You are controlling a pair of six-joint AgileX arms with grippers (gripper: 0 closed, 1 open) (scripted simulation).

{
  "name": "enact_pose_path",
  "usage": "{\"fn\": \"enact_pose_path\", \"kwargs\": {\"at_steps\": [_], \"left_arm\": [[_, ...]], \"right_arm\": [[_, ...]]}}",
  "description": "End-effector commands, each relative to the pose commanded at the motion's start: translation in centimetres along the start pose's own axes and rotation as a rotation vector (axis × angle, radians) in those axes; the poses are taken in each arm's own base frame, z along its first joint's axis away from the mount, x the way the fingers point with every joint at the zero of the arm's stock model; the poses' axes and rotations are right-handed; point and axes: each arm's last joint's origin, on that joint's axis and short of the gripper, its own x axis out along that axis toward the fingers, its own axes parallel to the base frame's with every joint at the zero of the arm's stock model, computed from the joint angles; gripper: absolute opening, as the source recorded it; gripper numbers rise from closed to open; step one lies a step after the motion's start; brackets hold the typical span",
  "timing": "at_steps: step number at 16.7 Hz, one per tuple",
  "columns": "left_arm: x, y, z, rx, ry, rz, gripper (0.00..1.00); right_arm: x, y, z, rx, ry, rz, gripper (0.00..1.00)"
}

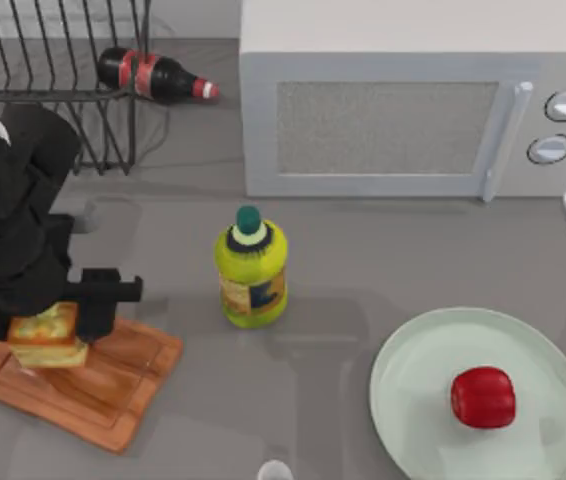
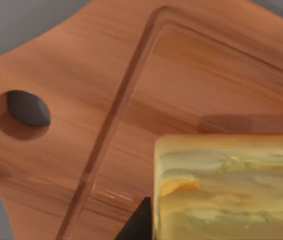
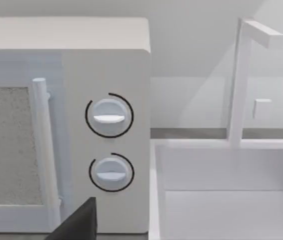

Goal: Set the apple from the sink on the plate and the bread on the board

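The apple (image 1: 483, 397) is seen resting on the mint-green plate (image 1: 413, 365) at the lower right of the top view — that half of the task appears done. At the lower left, the bread (image 1: 49, 337) is held over the board (image 1: 113, 390) by the left gripper (image 1: 51, 318), its jaws clenched on the slice; whether the bread touches the wood cannot be told, so release is judged to be what remains. In the left wrist view the bread (image 2: 229, 187) is shown just above the grooved board (image 2: 106, 85). The right arm is parked facing the microwave (image 3: 106, 125) and sink (image 3: 231, 200); its jaw state cannot be told. On the grey counter (image 1: 363, 270), 1 yellow bottle (image 1: 251, 268) stands at centre, with a dark bottle (image 1: 158, 75) lying beside a wire rack (image 1: 53, 60) at upper left.
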Motion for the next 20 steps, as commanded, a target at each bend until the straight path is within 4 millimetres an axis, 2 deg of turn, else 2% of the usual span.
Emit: {"fn": "enact_pose_path", "kwargs": {"at_steps": [5, 18, 20], "left_arm": [[0.57, 0.02, -0.14, 0.0, 0.013, 0.003, 0.0], [0.57, 0.02, -0.14, 0.0, 0.013, 0.003, 0.98], [0.57, 0.02, -0.14, 0.0, 0.013, 0.003, 1.0]], "right_arm": [[0.0, 0.0, 0.0, 0.0, 0.0, 0.0, 1.0], [0.0, 0.0, 0.0, 0.0, 0.0, 0.0, 1.0], [0.0, 0.0, 0.0, 0.0, 0.0, 0.0, 1.0]]}}
